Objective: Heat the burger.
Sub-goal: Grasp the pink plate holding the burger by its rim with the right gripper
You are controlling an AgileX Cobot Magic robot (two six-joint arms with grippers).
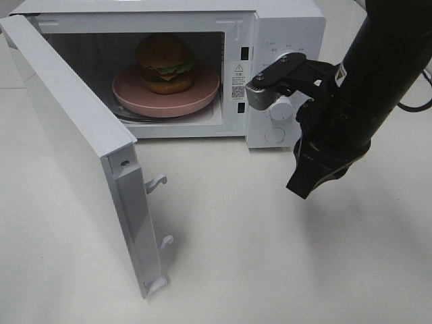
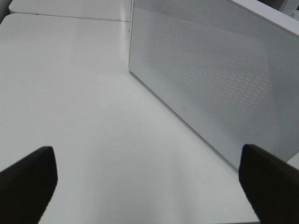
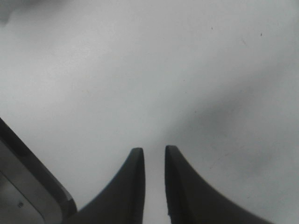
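Exterior high view: the burger [image 1: 165,64] sits on a pink plate [image 1: 202,91] inside the white microwave [image 1: 283,20], whose door [image 1: 67,128] is swung wide. A warning sticker [image 1: 238,79] with a QR code sits beside the opening, its print too small to read. Spread wide, the left fingers [image 2: 28,179] are empty; the right fingers [image 3: 133,186] stand narrowly parted over the bench [image 3: 140,70], gripping nothing.

left claw [image 2: 147,156]: fingers spread wide, nothing between
right claw [image 3: 153,149]: fingers barely parted, narrow gap, empty
right arm [image 1: 378,74]: black, slanting down, claw tip lowest
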